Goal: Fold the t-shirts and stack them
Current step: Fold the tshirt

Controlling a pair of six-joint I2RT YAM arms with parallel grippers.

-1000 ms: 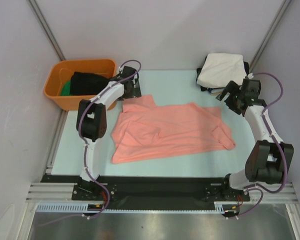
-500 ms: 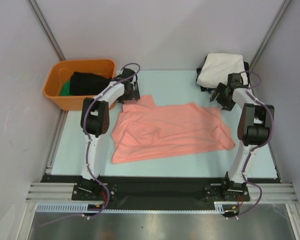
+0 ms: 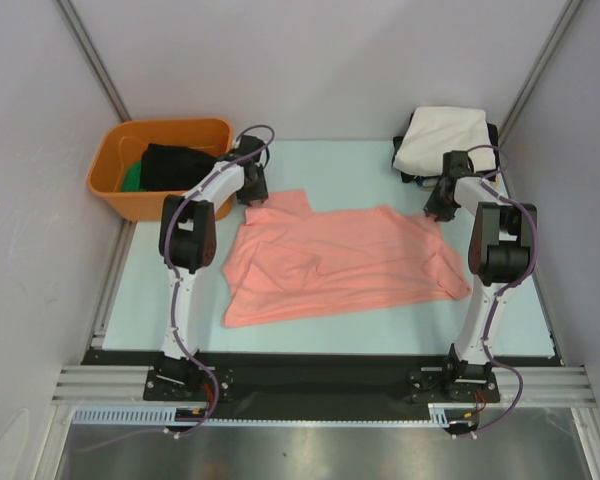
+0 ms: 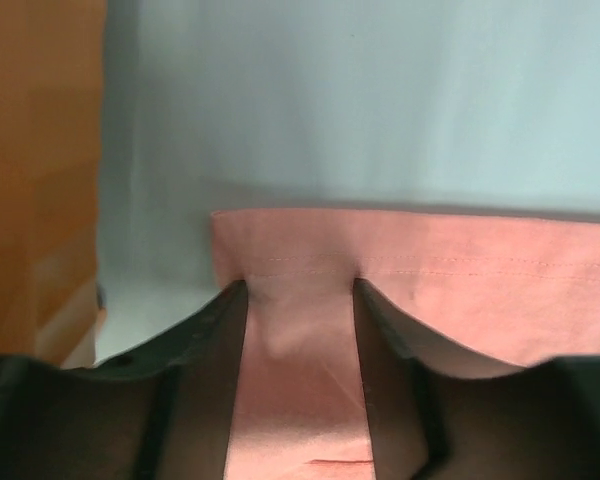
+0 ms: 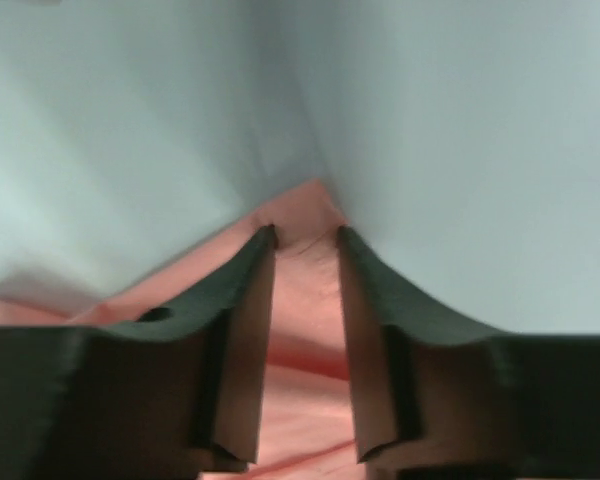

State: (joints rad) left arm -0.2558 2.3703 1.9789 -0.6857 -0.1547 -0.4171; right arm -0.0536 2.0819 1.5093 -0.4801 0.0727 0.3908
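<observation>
The salmon-pink t-shirt [image 3: 340, 265] lay spread and wrinkled on the desk [image 3: 350, 170]. The left end effector [image 4: 298, 290] straddled its far-left hem and the right end effector [image 5: 305, 235] its far-right corner. Both stood part-open with cloth between the fingers, nothing yet pinched. Both should probably close together, so the edge lifts straight. The orange tub [image 3: 110, 190] crowded the left arm; a folded cream-white t-shirt [image 3: 440, 140] sat near the right.

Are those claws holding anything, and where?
The left gripper and right gripper each straddle a far corner of the salmon-pink t-shirt; neither grips it yet.
</observation>
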